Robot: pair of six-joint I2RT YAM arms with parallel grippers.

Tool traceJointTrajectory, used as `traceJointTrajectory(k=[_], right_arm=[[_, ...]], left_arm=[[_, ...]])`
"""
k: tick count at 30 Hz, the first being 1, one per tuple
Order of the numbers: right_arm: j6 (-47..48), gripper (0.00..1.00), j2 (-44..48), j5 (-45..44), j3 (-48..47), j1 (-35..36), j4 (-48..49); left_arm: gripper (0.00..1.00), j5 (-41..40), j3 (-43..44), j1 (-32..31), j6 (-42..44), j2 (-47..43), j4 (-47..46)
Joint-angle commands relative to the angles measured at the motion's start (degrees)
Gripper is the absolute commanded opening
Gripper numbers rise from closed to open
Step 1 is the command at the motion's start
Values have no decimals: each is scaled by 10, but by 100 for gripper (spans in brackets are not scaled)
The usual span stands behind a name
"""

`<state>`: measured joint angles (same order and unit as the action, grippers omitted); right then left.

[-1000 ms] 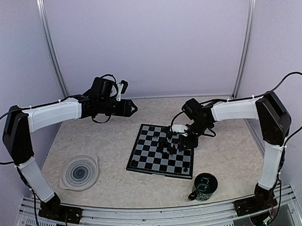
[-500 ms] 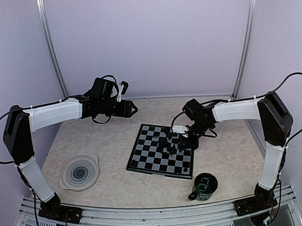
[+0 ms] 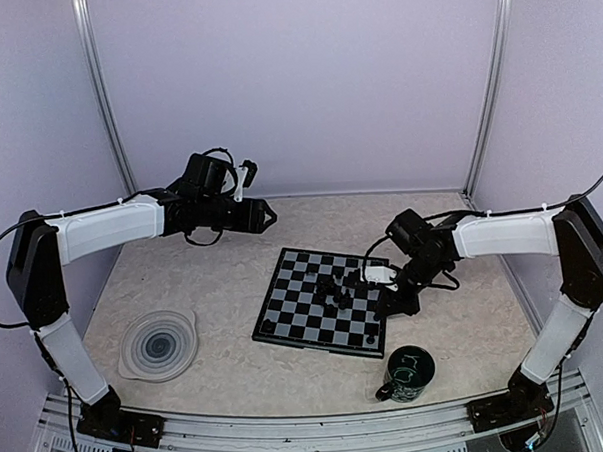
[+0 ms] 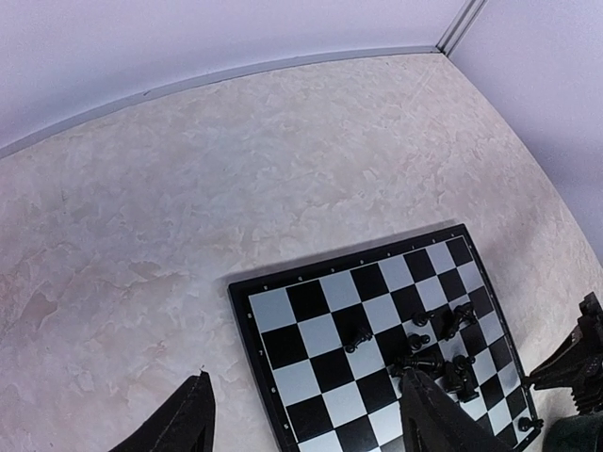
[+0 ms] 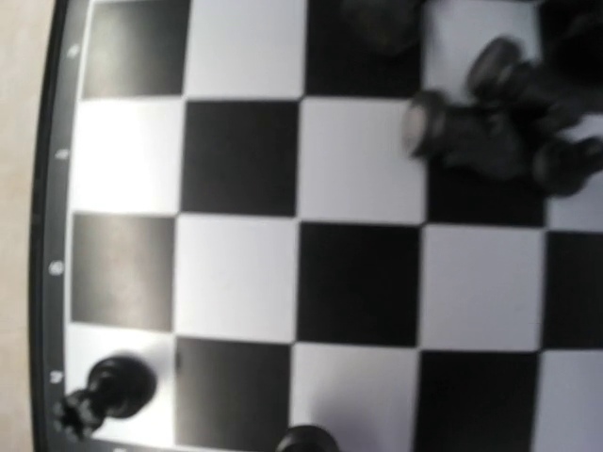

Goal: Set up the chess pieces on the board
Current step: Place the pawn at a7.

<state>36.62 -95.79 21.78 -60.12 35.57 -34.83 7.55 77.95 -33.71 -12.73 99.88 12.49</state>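
**Desk:** What sits farthest left?

**Photographer:** A round grey plate with a spiral pattern point(image 3: 159, 344) lies on the mottled beige tabletop point(image 3: 214, 290). It is near the left arm's base and well apart from the other things.

**Desk:** And the left gripper?

**Photographer:** The left gripper point(image 3: 264, 218) hangs in the air over the far side of the table, beyond the board's far left corner. Its wrist view shows two dark fingers point(image 4: 188, 424) spread apart with nothing between them — open and empty.

**Desk:** Where is the board?

**Photographer:** The flat square chessboard of black and light grey squares with a thin dark border point(image 3: 295, 306) lies mid-table, turned slightly askew.

**Desk:** The pieces?

**Photographer:** The tiny black chess pieces point(image 3: 339, 289) are bunched on the board's right half, toward its far edge. Several appear tipped over. A lone piece point(image 3: 371, 336) stands by the near right corner.

**Desk:** The right gripper?

**Photographer:** The right gripper point(image 3: 395, 304) is down low at the board's right edge, just beside the cluster, with its fingers closed. Its wrist view shows only blurred squares and pieces — I cannot tell whether anything is pinched between the fingers.

**Desk:** Anything further right?

**Photographer:** A dark green mug with pale markings point(image 3: 406, 374) stands upright toward the front, just off the board's near right corner.
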Motion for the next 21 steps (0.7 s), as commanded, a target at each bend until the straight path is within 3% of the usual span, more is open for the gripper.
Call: traceJointTrajectory(k=[1,21], right_arm=[[10,7,5,28,13,6,-4],[12,11,-44,24,-3,36,-9]], left_arm=[[68,6,14,-7,6,5,2],[68,2,16,-7,8,6,8]])
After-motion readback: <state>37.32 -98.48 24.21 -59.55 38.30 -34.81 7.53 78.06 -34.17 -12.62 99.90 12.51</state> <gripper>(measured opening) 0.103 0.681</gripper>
